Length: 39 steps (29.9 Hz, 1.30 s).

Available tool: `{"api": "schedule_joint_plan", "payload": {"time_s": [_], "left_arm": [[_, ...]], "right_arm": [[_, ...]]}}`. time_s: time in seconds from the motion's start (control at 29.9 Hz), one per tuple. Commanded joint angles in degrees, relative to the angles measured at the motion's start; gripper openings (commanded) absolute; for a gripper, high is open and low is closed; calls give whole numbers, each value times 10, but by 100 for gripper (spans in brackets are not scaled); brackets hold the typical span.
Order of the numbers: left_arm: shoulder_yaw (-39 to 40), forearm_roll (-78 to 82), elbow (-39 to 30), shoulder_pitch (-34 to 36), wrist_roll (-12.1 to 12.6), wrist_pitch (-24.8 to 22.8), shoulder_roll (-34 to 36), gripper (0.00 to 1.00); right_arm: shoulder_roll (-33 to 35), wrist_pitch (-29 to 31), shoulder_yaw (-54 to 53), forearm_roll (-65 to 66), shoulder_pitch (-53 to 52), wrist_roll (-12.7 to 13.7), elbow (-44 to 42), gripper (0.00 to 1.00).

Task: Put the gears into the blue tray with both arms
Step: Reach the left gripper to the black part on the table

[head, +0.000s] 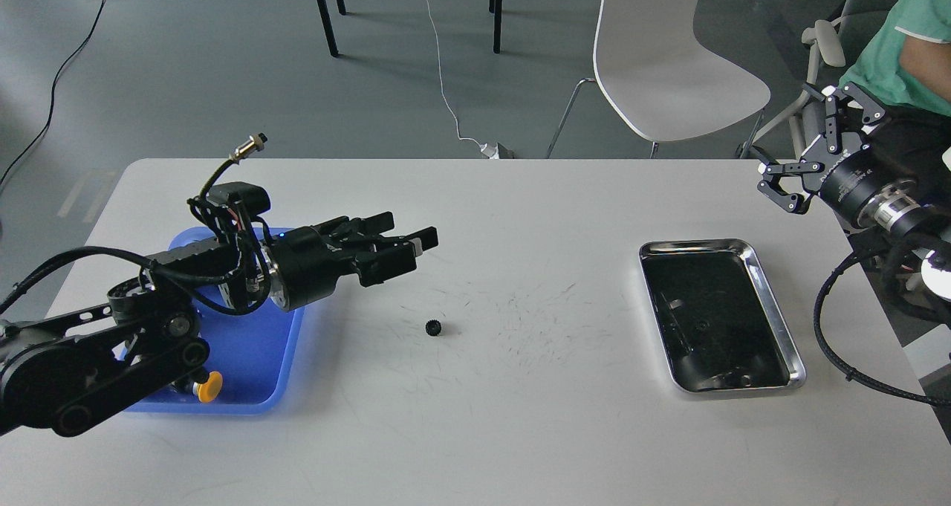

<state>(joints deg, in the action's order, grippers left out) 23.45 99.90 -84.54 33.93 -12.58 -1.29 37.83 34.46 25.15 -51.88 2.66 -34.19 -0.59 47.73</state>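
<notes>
Left tool (407, 237) hovering open and empty past blue tray (256, 357). Gear (433, 328) lying on surface (520, 417), just below those fingers. Right tool (806, 146) spreading wide, empty, beyond steel tray (776, 320).

2 black arms (111, 357), looped black cables, silver wrist ring, brass-tipped connector, black skeletal end effector (405, 240) fingers

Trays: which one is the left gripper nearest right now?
The blue tray: the left gripper reaches out just past its right rim, while the steel tray lies far right.
</notes>
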Motion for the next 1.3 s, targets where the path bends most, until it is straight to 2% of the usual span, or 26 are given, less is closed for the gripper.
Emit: {"api": "schedule_joint_plan", "payload": {"time_s": [0.0, 0.13, 0.5, 0.7, 0.84, 1.04, 1.17, 1.27], "left_arm": [[-15, 139, 4, -23, 11, 20, -14, 98], [-16, 251, 32, -39, 12, 21, -48, 96], [-28, 251, 111, -39, 12, 20, -107, 93], [-42, 251, 133, -41, 11, 23, -125, 82], [-42, 251, 154, -43, 11, 23, -128, 81], [-59, 251, 173, -44, 10, 23, -134, 69], [-60, 251, 180, -46, 10, 23, -143, 66], [-60, 251, 184, -47, 10, 23, -147, 54]], "right_arm": [[0, -1, 4, 1, 1, 1, 0, 97], [-2, -3, 12, 2, 1, 2, 0, 97], [-3, -3, 28, 3, -4, 2, -1, 97], [2, -2, 31, 10, -4, 2, 0, 97], [2, -2, 32, 10, -4, 2, 0, 97], [-2, -2, 51, 11, -7, 1, 1, 97], [-3, -2, 56, 11, -8, 1, 1, 97], [-3, -2, 56, 11, -8, 1, 0, 97]]}}
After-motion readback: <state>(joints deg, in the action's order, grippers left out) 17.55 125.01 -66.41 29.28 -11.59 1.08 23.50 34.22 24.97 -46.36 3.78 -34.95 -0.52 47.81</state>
